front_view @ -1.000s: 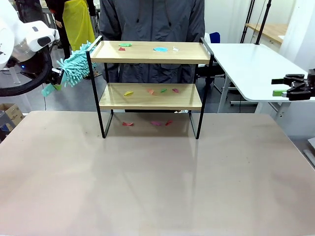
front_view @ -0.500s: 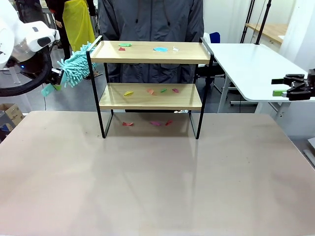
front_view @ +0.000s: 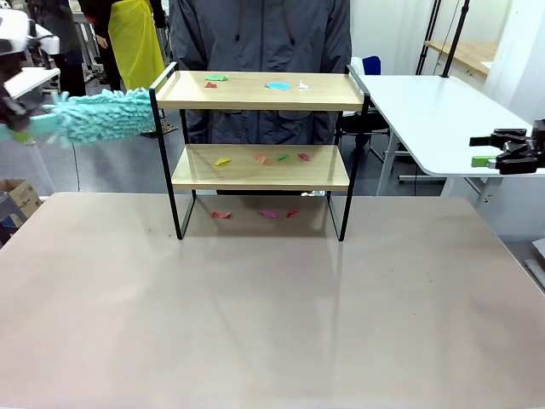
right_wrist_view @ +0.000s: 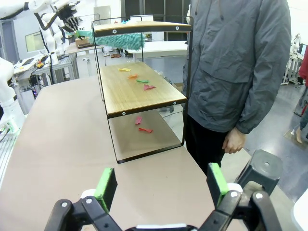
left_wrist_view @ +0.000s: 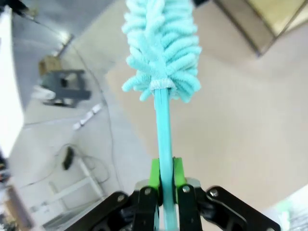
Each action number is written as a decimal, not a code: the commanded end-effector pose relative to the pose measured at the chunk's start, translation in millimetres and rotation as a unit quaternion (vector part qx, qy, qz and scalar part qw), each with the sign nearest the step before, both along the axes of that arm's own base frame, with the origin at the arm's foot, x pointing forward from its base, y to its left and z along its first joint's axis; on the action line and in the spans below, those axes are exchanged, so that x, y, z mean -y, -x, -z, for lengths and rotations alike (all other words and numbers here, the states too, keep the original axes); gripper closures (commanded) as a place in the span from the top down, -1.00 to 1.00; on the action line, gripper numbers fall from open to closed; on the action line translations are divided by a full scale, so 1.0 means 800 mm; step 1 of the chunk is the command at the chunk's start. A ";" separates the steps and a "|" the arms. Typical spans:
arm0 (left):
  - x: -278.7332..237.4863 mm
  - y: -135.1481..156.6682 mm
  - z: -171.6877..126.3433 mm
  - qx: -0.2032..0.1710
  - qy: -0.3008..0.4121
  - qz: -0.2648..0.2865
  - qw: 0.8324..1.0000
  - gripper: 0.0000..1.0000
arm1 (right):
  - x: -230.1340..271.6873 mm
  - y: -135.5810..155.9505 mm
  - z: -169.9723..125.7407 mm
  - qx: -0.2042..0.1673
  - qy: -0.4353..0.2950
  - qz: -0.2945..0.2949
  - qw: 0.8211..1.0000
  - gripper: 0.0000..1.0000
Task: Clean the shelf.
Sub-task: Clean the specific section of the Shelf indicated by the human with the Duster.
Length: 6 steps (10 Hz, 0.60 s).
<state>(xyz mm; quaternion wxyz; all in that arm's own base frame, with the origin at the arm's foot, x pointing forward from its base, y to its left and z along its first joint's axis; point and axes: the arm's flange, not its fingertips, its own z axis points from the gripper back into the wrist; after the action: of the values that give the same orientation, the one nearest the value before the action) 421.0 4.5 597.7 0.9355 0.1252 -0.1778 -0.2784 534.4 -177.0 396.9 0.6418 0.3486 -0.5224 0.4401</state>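
The shelf [front_view: 255,175] stands at the far middle of the beige table, a person right behind it. Paper scraps [front_view: 277,85] lie on its top board, more scraps [front_view: 261,158] on the lower board, and a few [front_view: 269,213] on the table beneath. My left gripper [front_view: 15,119] is at the far left, shut on the handle of a teal fluffy duster [front_view: 102,115]. The duster lies almost level, its tip beside the shelf's top left rail. The left wrist view shows the pads [left_wrist_view: 155,172] clamping the handle [left_wrist_view: 163,130]. My right gripper [front_view: 479,150] hovers open off the table's right side.
A white side table [front_view: 434,111] stands at the right behind my right gripper. The person [right_wrist_view: 236,62] stands close against the far side of the shelf [right_wrist_view: 144,91], hands down. The near half of the beige table [front_view: 272,324] is bare. A cardboard box [front_view: 17,200] sits at the left.
The left arm has pulled back to the left and swung the duster from tilted upward to nearly level, blurred with motion. The right arm has not moved.
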 end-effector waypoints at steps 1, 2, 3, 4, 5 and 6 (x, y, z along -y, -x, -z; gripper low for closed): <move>-0.023 0.034 -0.030 -0.004 -0.099 0.083 0.992 -0.74 | -0.002 -0.001 -0.003 0.002 0.001 -0.001 1.000 1.00; -0.037 0.059 -0.043 -0.014 -0.173 0.105 0.979 -0.74 | -0.002 -0.001 -0.003 0.002 0.001 -0.001 1.000 1.00; -0.038 0.081 -0.050 -0.033 -0.200 0.164 0.965 -0.74 | -0.002 -0.001 -0.003 0.002 0.001 -0.001 1.000 1.00; -0.034 0.104 -0.054 -0.046 -0.222 0.218 0.949 -0.74 | -0.002 -0.001 -0.003 0.002 0.001 -0.001 1.000 1.00; -0.030 0.121 -0.058 -0.053 -0.213 0.264 0.939 -0.74 | -0.002 -0.001 -0.003 0.002 0.001 -0.001 1.000 1.00; -0.025 0.135 -0.058 -0.078 -0.205 0.310 0.925 -0.74 | -0.002 -0.001 -0.003 0.002 0.001 -0.001 1.000 1.00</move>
<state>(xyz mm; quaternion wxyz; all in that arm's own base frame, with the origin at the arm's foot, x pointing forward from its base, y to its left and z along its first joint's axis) 322.9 20.6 646.6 0.7886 0.2531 -0.0761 -0.5552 534.5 -176.9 396.9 0.6418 0.3486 -0.5224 0.4401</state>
